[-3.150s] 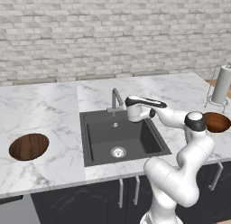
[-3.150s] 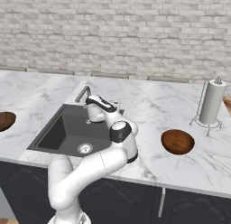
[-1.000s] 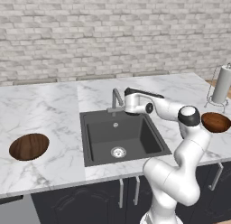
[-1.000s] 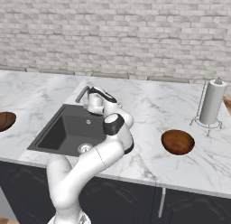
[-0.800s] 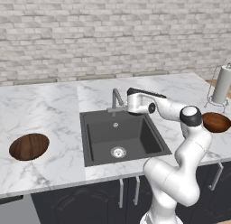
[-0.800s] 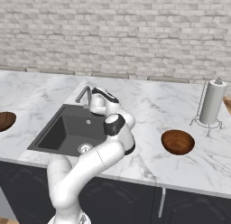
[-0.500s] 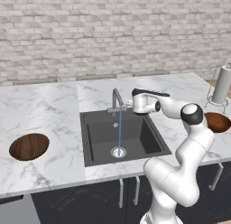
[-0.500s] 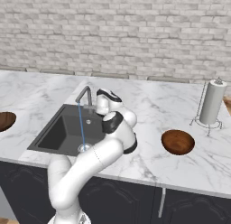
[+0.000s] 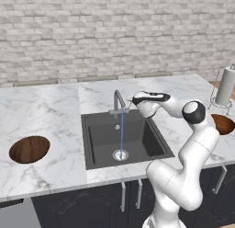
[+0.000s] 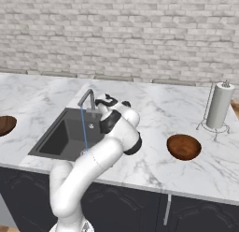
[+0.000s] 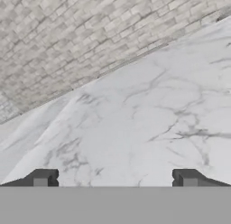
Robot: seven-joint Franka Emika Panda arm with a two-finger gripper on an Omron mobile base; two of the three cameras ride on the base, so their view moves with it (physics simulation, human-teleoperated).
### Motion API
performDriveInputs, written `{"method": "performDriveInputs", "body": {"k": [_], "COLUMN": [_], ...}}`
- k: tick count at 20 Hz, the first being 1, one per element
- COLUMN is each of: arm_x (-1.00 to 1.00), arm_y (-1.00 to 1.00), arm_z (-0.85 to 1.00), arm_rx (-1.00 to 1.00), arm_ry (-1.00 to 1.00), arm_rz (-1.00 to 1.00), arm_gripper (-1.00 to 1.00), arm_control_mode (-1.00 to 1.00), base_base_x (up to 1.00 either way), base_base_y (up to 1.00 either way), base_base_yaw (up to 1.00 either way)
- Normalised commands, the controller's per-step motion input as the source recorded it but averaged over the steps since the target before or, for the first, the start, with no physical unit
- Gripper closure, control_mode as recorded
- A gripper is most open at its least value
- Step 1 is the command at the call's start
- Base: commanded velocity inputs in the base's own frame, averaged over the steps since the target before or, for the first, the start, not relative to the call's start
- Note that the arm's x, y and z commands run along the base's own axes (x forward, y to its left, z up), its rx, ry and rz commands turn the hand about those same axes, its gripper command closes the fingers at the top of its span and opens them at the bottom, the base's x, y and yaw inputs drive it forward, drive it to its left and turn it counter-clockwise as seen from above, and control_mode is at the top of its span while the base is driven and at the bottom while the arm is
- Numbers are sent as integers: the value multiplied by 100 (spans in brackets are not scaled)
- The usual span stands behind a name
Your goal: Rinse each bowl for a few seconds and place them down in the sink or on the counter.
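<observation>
Two shallow round dark brown wooden bowls are on the table, neither in the sink. One bowl (image 9: 29, 149) lies at the far left of the white grey-veined marble table (image 9: 46, 112), well apart from the basin. The other bowl (image 10: 184, 147) lies to the right of the basin, near the wire-stand paper towel roll (image 10: 218, 106).

The square dark grey recessed sink (image 9: 124, 137) sits between them. Its slim steel faucet (image 9: 118, 101) is running: a thin blue stream of water (image 9: 121, 133) falls straight onto the round steel drain (image 9: 120, 154).

The pincer (image 9: 134, 101) hovers just beside the faucet base, at the sink's far rim. In the hand view its two dark fingertips (image 11: 43, 177) stand wide apart with bare marble between them. It holds nothing.

Assessment: water is on and no bowl is rinsed, so the step in hand is fetching the first bowl.

Recommendations:
- Take the right bowl first; it appears closer to the arm.
- Lift clear of the faucet before swinging, to avoid knocking the spout.
- Descend over the bowl's rim with one finger inside and one outside; the wall is low, so seat deep before closing.
- Carry the bowl level to the stream, over the drain.
- The smooth wooden rim may slip in a shallow pinch.
</observation>
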Motion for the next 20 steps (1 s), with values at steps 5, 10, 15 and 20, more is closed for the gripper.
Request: {"method": "performDriveInputs", "body": {"k": [5, 10, 15, 20], "arm_x": [0, -2, -14, -23], "arm_y": [-29, -26, -19, -22], "arm_z": [81, 79, 79, 63], "arm_rx": [0, 0, 0, 0], "arm_ry": [1, 8, 16, 25], "arm_rz": [-3, -5, -6, -10], "arm_gripper": [-100, -100, -100, -100], "arm_control_mode": [-100, -100, -100, -100], "base_base_x": [0, 0, 0, 0], "base_base_y": [0, 0, 0, 0], "base_base_yaw": [0, 0, 0, 0]}}
